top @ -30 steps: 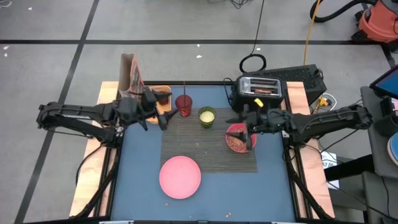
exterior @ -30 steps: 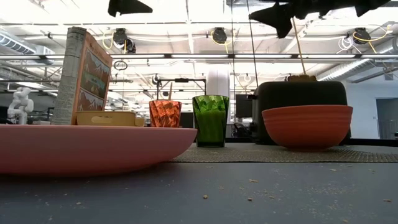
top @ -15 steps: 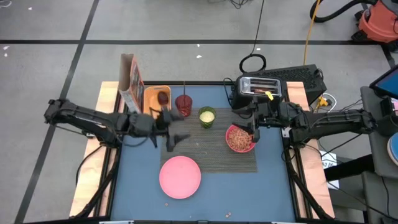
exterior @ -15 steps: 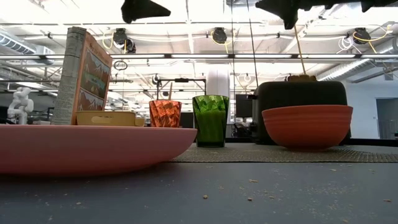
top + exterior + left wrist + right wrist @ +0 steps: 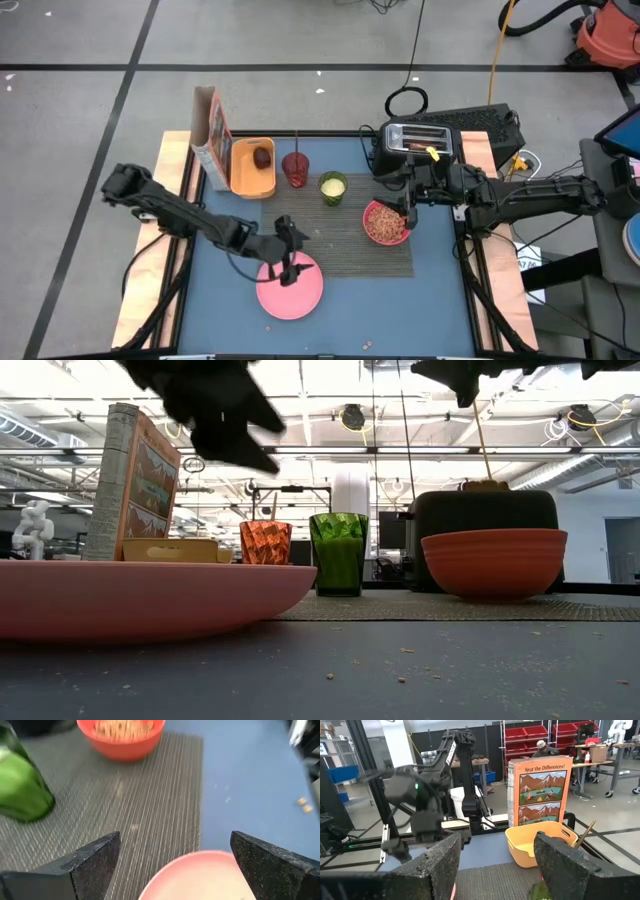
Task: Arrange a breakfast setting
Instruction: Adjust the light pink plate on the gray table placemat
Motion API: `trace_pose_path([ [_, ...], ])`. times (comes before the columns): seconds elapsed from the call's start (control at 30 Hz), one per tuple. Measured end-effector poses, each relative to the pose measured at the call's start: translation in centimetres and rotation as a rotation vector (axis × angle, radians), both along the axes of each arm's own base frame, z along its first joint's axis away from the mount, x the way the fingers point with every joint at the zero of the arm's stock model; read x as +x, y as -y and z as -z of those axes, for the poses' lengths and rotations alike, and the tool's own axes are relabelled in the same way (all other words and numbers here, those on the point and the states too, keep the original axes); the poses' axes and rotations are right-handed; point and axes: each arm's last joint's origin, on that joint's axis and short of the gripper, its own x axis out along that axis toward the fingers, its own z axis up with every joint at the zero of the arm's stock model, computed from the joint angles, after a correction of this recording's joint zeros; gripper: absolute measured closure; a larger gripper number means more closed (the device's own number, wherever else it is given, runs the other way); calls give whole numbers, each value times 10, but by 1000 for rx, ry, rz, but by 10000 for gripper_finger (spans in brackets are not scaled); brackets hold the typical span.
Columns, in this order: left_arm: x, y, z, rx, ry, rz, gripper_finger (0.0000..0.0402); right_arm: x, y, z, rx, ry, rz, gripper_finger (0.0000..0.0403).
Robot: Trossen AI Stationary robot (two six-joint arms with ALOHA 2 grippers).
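Left tool (image 5: 290, 262) hangs over the far edge of the plate (image 5: 290, 286), fingers spread wide and nothing between them; its wrist view shows the plate's rim directly between the two fingers (image 5: 87, 865). The plate lies on the blue worktop (image 5: 220, 290), at the near edge of the placemat (image 5: 335, 235) and partly overlapping it.

Right tool (image 5: 408, 197) hangs above the far side of the bowl (image 5: 385, 223), fingers part-way apart, gripping nothing. The bowl sits on the right part of the placemat and contains brownish flakes (contents not identifiable further).

The green cup (image 5: 333, 187) stands on the far edge of the placemat; the red tumbler (image 5: 295, 168) stands just beside it to the left, also on that edge. A yellow tub (image 5: 251, 167) left of the tumbler holds the dark-red fruit (image 5: 262, 157). A cereal box (image 5: 210, 135) stands upright beside the tub. The toaster (image 5: 417, 145) sits at the far right, behind the bowl.
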Motion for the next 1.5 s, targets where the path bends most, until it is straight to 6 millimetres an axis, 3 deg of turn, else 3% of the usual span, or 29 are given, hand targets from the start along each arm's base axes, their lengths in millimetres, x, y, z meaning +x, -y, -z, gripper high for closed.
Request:
trace_pose_path([
  [0.33,5,-3,46,65,-226,-40,19,0,0,3,0,-33,0,161],
  [0.57,3,-6,64,100,-333,-52,30,0,0,5,1,-47,-1,161],
  [1.5,2,-4,69,9,-389,-34,325,0,0,4,0,-46,-1,161],
])
